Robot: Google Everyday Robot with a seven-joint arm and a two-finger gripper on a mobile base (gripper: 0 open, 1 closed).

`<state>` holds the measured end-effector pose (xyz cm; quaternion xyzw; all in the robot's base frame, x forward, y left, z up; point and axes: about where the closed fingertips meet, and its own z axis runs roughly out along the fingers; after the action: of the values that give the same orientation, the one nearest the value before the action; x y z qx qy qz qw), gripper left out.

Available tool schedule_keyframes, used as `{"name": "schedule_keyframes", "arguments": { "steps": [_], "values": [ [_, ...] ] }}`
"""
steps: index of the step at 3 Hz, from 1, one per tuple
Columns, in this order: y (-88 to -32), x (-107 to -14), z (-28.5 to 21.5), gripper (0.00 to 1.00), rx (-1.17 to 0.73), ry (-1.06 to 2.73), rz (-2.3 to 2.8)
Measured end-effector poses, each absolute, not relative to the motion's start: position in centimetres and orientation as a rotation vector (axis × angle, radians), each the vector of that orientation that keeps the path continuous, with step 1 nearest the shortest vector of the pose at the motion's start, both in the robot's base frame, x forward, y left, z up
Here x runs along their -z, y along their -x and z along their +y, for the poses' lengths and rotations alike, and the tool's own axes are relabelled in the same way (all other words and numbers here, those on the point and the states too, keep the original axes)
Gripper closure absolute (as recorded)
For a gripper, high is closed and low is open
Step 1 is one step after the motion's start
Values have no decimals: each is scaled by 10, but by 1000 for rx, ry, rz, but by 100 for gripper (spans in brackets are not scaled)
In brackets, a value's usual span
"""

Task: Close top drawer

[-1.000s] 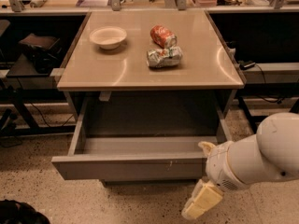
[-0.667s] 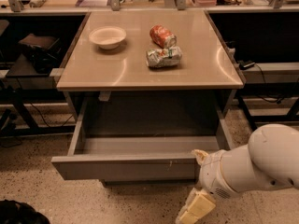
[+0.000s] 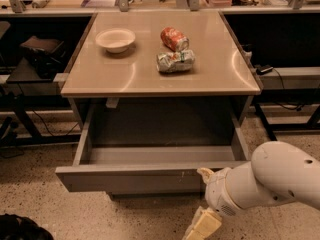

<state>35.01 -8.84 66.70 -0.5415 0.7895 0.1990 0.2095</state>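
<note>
Lower and further left than a second ago, the gripper (image 3: 201, 226) now hangs at the bottom edge of the frame, right of centre, just below the front panel of the top drawer (image 3: 125, 180). Its cream tip is partly cut off by the frame edge, but the gripper is fully open. The white arm (image 3: 272, 181) reaches in from the lower right, its wrist close against the right end of the drawer front.

The drawer itself has not shifted: it stands pulled well out from under the tan cabinet top (image 3: 150, 79), its grey interior showing, with small white scratches right of centre on the front. On the cabinet top, a white bowl (image 3: 115, 39) sits toward the upper left. A red can (image 3: 174, 38) lies on its side near the middle, and a crushed green-and-silver can (image 3: 175, 61) lies just in front of it. Speckled flooring (image 3: 100, 216) fills the lower part of the frame.
</note>
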Motion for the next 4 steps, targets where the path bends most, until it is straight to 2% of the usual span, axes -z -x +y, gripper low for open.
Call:
{"name": "schedule_keyframes", "arguments": {
  "steps": [2,3,4],
  "values": [
    [-331,-624,-108,0,-596,1463,2300],
    [-368,-613,-118,0,-529,1452,2341],
    [-367,-613,-118,0,-528,1453,2342]
  ]
}}
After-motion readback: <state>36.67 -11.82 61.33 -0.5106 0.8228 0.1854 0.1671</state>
